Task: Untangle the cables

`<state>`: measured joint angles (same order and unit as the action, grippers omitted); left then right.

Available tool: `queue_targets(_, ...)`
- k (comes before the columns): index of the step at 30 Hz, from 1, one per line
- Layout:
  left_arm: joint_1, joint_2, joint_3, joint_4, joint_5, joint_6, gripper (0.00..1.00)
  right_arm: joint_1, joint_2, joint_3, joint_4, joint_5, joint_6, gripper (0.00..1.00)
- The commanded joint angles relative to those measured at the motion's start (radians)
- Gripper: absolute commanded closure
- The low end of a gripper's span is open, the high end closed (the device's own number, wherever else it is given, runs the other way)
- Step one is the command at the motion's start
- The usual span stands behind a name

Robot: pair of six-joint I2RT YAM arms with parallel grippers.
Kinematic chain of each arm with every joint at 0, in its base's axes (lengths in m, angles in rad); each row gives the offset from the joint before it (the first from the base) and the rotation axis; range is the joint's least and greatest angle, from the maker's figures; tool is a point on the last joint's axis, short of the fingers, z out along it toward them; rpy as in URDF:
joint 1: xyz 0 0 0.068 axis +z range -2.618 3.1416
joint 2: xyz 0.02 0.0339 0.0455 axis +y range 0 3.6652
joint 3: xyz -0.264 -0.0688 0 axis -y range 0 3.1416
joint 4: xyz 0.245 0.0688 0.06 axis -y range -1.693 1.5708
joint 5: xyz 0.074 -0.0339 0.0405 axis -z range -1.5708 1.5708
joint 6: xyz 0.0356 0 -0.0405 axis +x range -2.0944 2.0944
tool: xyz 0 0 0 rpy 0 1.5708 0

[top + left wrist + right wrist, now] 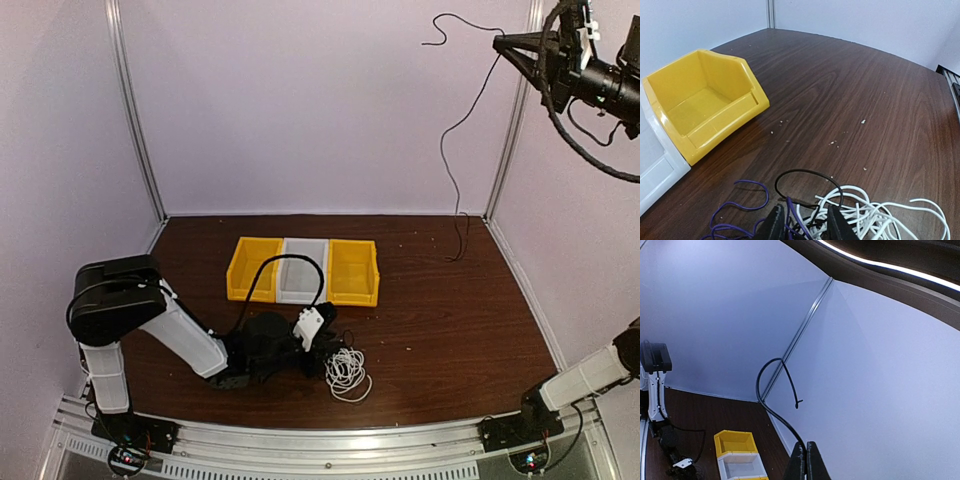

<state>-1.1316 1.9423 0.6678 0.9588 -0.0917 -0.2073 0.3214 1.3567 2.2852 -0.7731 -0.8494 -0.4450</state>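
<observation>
A tangle of thin cables lies on the dark wooden table: a white coil, a purple cord and a black loop. The white cord also shows in the left wrist view. My left gripper is low on the table at the pile. In its wrist view the jaws stand apart, with purple, black and white strands between them. My right gripper is raised high at the back right, shut on a separate black cable. That cable hangs down to the table. In the right wrist view the shut gripper holds it.
Three open bins stand in a row mid-table: yellow, white, yellow. The nearer yellow bin is behind the tangle. Pale walls with metal corner posts enclose the table. A metal rail runs along the near edge.
</observation>
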Motion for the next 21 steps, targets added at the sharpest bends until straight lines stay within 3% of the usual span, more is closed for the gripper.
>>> queue_targets(1, -0.002, -0.023, 0.013, -0.030, 0.005, 0.005, 0.69, -0.010, -0.037, -0.139, 0.029, 0.178, -0.026, 1.00)
queue_targets(12, -0.003, -0.160, 0.106, -0.137, 0.126, -0.058, 0.41, -0.011, -0.160, -0.538, 0.079, 0.224, -0.047, 1.00)
queue_targets(21, -0.003, -0.220, 0.290, -0.312, 0.107, -0.078, 0.31, -0.011, -0.168, -0.679, 0.119, 0.014, 0.008, 1.00)
